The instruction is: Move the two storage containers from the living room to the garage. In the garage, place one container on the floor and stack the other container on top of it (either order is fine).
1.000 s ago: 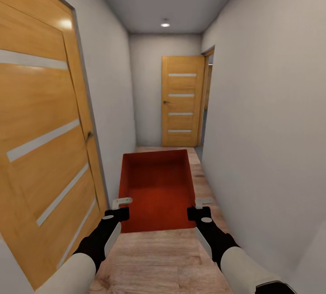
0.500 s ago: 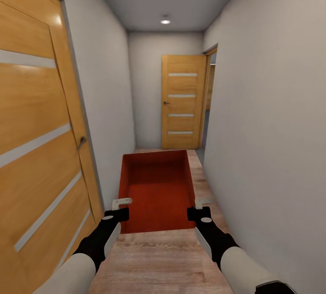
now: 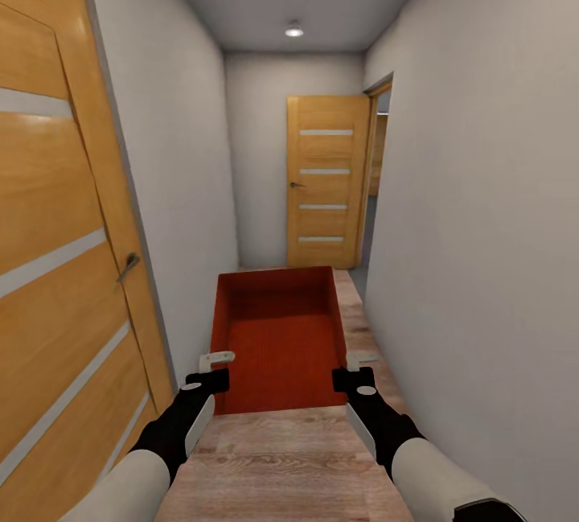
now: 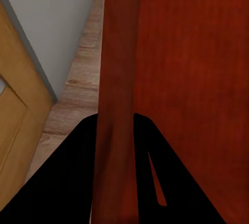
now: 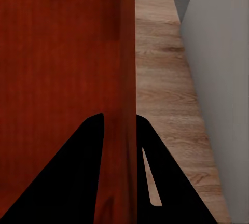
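An orange-red storage container (image 3: 277, 337) hangs level in front of me above the wood-plank floor of a narrow hallway. My left gripper (image 3: 215, 361) is shut on its left wall (image 4: 116, 105), with dark fingers (image 4: 72, 177) on either side of it. On the opposite side, my right gripper (image 3: 354, 361) is shut on the right wall (image 5: 124, 89). The ribbed inside of the container (image 5: 57, 68) is bare.
White walls close in on both sides. A large wooden door (image 3: 56, 265) with a handle (image 3: 129, 266) stands close on the left. Another wooden door (image 3: 326, 180) stands at the hallway's far end, beside an open doorway (image 3: 376, 176) on the right.
The whole view has advanced down the hallway: the left door slid further out of frame and the far door looks slightly larger. The container and both grippers keep their place in the view.
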